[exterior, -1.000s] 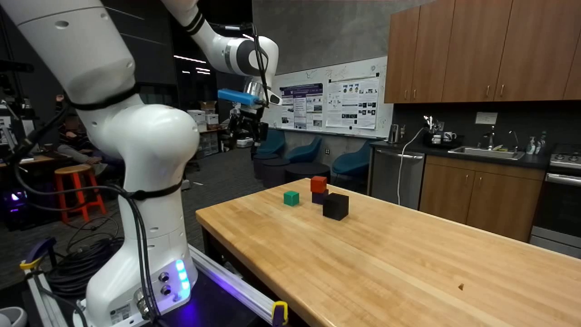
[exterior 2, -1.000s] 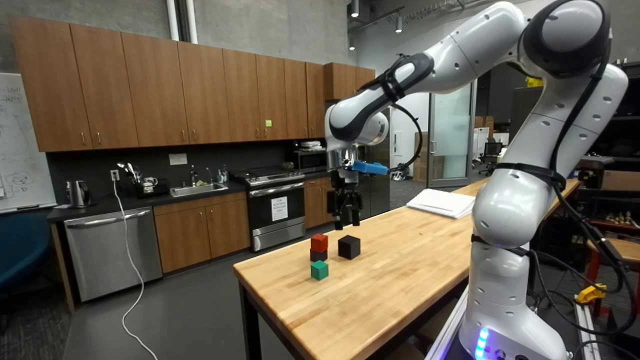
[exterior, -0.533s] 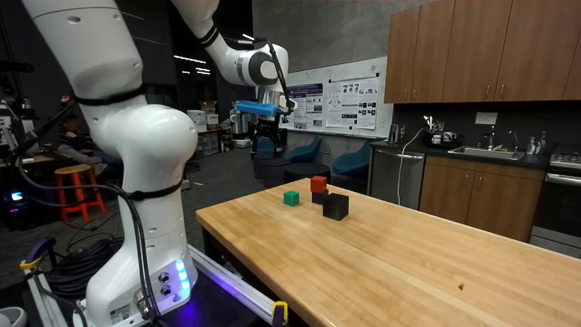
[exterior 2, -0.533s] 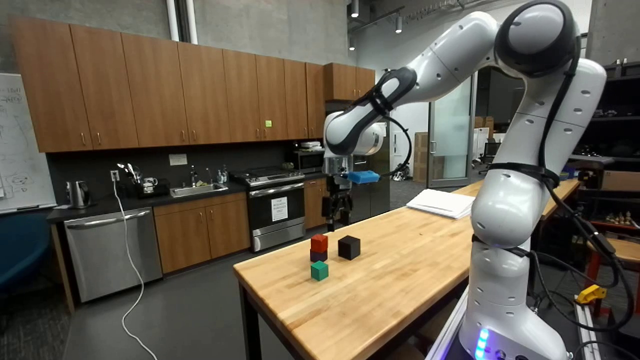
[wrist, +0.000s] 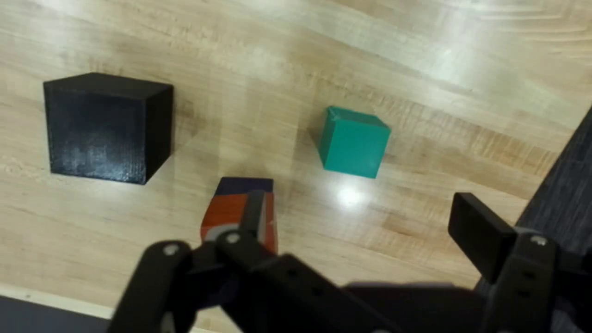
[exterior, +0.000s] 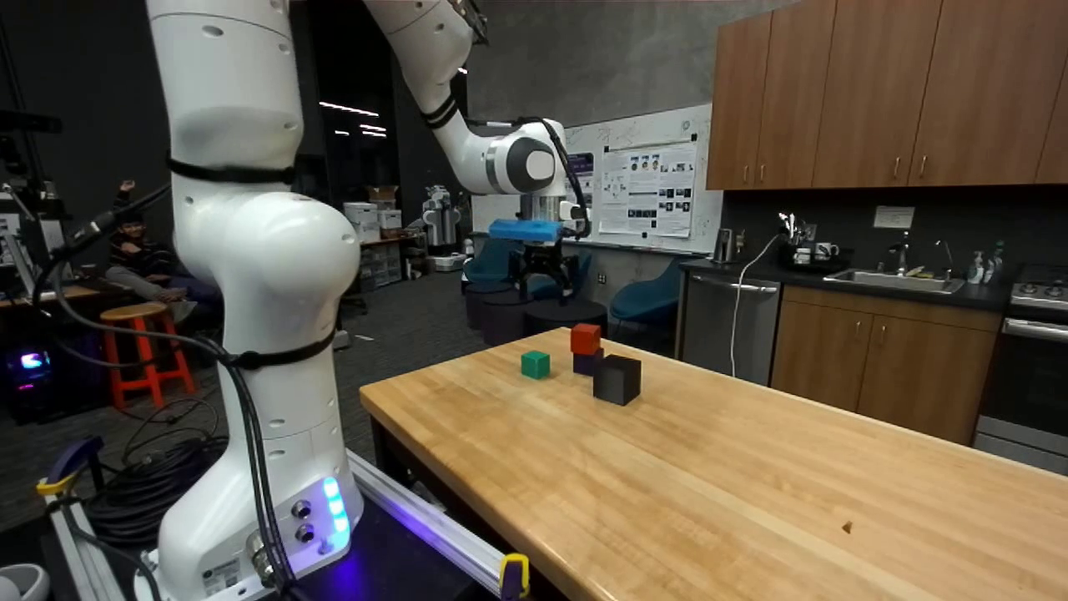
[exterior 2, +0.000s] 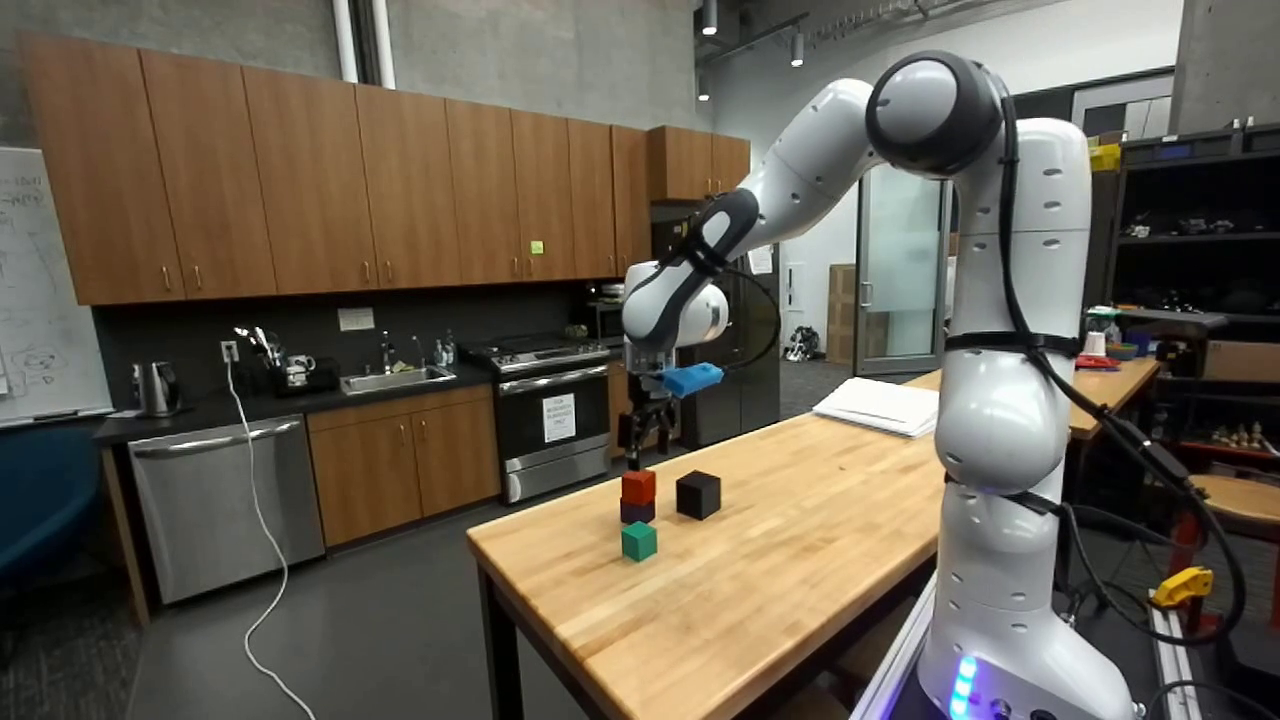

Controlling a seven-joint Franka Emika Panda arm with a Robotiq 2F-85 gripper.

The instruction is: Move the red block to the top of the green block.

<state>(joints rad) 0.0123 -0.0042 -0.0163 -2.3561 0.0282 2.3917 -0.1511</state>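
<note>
The job looks to be at the approach stage, with no grasp made. The red block (exterior 2: 638, 487) sits on top of a dark block (exterior 2: 638, 513), in the lower middle of the frame in an exterior view. The green block (exterior 2: 639, 541) shows just below that pair in the frame, resting on the worktop (exterior 2: 760, 580) with nothing on its top. The black cube (exterior 2: 698, 495) stands near the pair, to its right, and plays no part in the task.

The tool (wrist: 368, 226) is wide, with nothing held: in the wrist view its fingers (wrist: 481, 236) stand well apart, at lower left and lower right, and the one at lower left hides part of the red block. In an exterior view the tool (exterior: 546, 288) hangs up and to the left of the red block, a gap between them.

All the handling seems to be left: centre the tool over the red block, lower it, close on that block alone, lift it off the dark block, carry it to the green block, set it down squarely and let go.
</note>
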